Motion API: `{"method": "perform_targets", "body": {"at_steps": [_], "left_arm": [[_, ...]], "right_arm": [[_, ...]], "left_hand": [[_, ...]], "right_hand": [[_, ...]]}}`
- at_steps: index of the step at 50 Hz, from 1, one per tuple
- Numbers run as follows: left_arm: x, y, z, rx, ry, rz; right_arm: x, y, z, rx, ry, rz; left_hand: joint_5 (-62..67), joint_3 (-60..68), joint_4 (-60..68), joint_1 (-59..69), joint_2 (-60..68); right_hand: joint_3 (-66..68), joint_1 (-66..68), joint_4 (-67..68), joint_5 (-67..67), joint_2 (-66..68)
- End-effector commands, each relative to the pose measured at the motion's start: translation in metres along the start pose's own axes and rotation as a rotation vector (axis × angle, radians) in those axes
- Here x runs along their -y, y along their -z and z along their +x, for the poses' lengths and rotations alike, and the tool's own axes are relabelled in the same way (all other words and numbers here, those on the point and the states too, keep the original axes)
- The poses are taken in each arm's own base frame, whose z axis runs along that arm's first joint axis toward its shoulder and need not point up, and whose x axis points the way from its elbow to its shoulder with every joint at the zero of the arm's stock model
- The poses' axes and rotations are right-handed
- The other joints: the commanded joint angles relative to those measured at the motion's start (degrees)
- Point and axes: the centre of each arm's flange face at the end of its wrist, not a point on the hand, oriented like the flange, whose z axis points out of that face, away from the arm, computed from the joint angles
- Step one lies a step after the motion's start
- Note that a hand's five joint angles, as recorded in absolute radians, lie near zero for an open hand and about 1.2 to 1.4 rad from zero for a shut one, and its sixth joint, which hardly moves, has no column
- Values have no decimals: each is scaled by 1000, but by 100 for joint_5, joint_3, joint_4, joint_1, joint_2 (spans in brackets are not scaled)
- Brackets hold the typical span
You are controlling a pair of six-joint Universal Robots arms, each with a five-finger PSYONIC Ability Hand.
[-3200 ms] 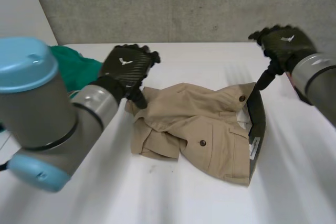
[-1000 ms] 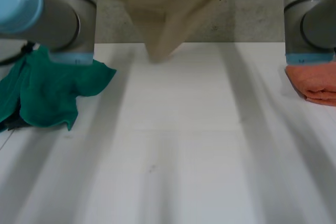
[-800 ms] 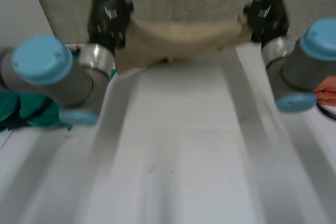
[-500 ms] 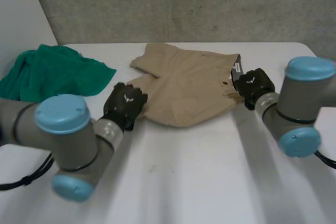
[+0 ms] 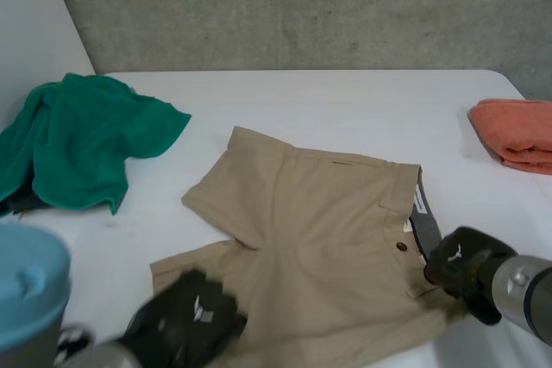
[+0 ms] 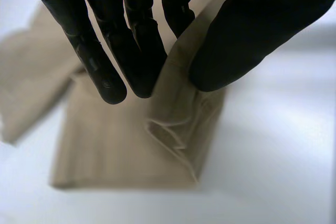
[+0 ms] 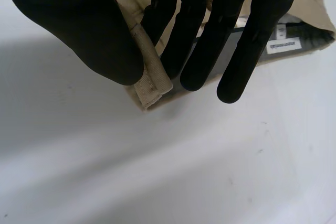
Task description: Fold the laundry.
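A pair of tan shorts (image 5: pixel 319 230) lies spread flat on the white table (image 5: pixel 345 109), waistband toward the right. My left hand (image 5: pixel 185 329) is at the near left leg hem; its fingers (image 6: pixel 131 51) and thumb pinch a fold of the tan shorts (image 6: pixel 173 124). At the near end of the waistband my right hand (image 5: pixel 461 265) holds on. There the thumb (image 7: pixel 89 30) and fingers pinch the waistband corner of the shorts (image 7: pixel 152 85), whose dark inner band with a white label (image 7: pixel 283 45) shows behind the fingers.
A crumpled green cloth (image 5: pixel 82 140) lies at the table's left side. A folded orange cloth (image 5: pixel 517 131) rests at the far right edge. A grey wall runs behind the table.
Both hands swung the shorts up off the table, out toward the wall and back down. The shorts now lie spread flat, drawn toward the near edge, with both grips kept.
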Motion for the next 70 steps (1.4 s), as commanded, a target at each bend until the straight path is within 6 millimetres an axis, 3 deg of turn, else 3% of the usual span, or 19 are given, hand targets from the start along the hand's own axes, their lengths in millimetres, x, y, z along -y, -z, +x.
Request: {"method": "perform_targets", "body": {"at_steps": [1, 7, 14, 15, 20, 25, 27, 29, 30, 33, 35, 40, 43, 45, 52, 59, 63, 65, 70], "left_arm": [[31, -67, -62, 256, 34, 167], [47, -124, -104, 433, -54, 278], [61, -179, -144, 649, -170, 414], [60, -195, -153, 698, -192, 436], [65, -227, -171, 806, -232, 513], [64, -254, -177, 831, -232, 537], [64, -261, -178, 836, -228, 549], [61, -265, -176, 828, -228, 547], [61, -265, -174, 826, -232, 548], [66, -262, -166, 819, -233, 576], [72, -254, -157, 815, -236, 599], [81, -228, -162, 839, -210, 632], [77, -212, -162, 821, -160, 633], [75, -197, -162, 804, -98, 644], [65, -162, -144, 706, 87, 688], [55, -157, -131, 665, 123, 670], [54, -158, -128, 656, 124, 665], [54, -158, -128, 657, 124, 663], [55, -156, -128, 657, 124, 663]], "right_arm": [[22, -15, 33, -180, -134, 136], [38, -46, 61, -321, -245, 263], [54, -80, 78, -432, -253, 357], [59, -91, 82, -472, -249, 379], [68, -129, 94, -589, -242, 406], [74, -160, 101, -649, -221, 467], [77, -174, 103, -690, -205, 503], [76, -181, 105, -712, -202, 502], [74, -182, 105, -725, -210, 489], [74, -176, 108, -741, -235, 481], [75, -160, 111, -742, -262, 490], [71, -118, 115, -674, -340, 499], [64, -97, 105, -553, -413, 484], [56, -90, 87, -417, -474, 445], [29, -92, 61, -200, -599, 352], [23, -109, 55, -204, -595, 356], [18, -128, 52, -214, -584, 338], [15, -134, 54, -245, -565, 321], [-1, -131, 74, -407, -514, 212]], "left_hand": [[1178, 1154, 1124, 1478, 1129], [1178, 1154, 1124, 1478, 1129], [1178, 1154, 1124, 1478, 1129], [1178, 1154, 1124, 1478, 1129], [1178, 1154, 1124, 1478, 1129], [1178, 1154, 1124, 1478, 1129], [1178, 1154, 1124, 1478, 1129], [-2683, -2707, -2737, -2383, -2732], [-5203, -5227, -5257, -4903, -5252], [-5822, -5846, -5876, -5522, -5871], [-5822, -5846, -5876, -5522, -5871], [-5822, -5846, -5876, -5522, -5871], [-5822, -5846, -5876, -5522, -5871], [-5822, -5846, -5876, -5522, -5871], [-5822, -5846, -5876, -5522, -5871], [-5822, -5846, -5876, -5522, -5871], [-5822, -5846, -5876, -5522, -5871], [-5822, -5846, -5876, -5522, -5871], [-5822, -5846, -5876, -5522, -5871]], "right_hand": [[1182, 1717, 1123, 1300, 1206], [1182, 1717, 1123, 1300, 1206], [1182, 1717, 1123, 1300, 1206], [1182, 1717, 1123, 1300, 1206], [1182, 1717, 1123, 1300, 1206], [1182, 1717, 1123, 1300, 1206], [-1186, -651, -1245, -1068, -1162], [-4982, -4447, -5041, -4864, -4958], [-5818, -5283, -5877, -5700, -5794], [-5818, -5283, -5877, -5700, -5794], [-5818, -5283, -5877, -5700, -5794], [-5818, -5283, -5877, -5700, -5794], [-5818, -5283, -5877, -5700, -5794], [-5818, -5283, -5877, -5700, -5794], [-5457, -4922, -5516, -5339, -5433], [-5037, -4502, -5096, -4919, -5013], [-3543, -3008, -3602, -3425, -3519], [715, 1250, 656, 833, 739], [1182, 1717, 1123, 1300, 1206]]}}
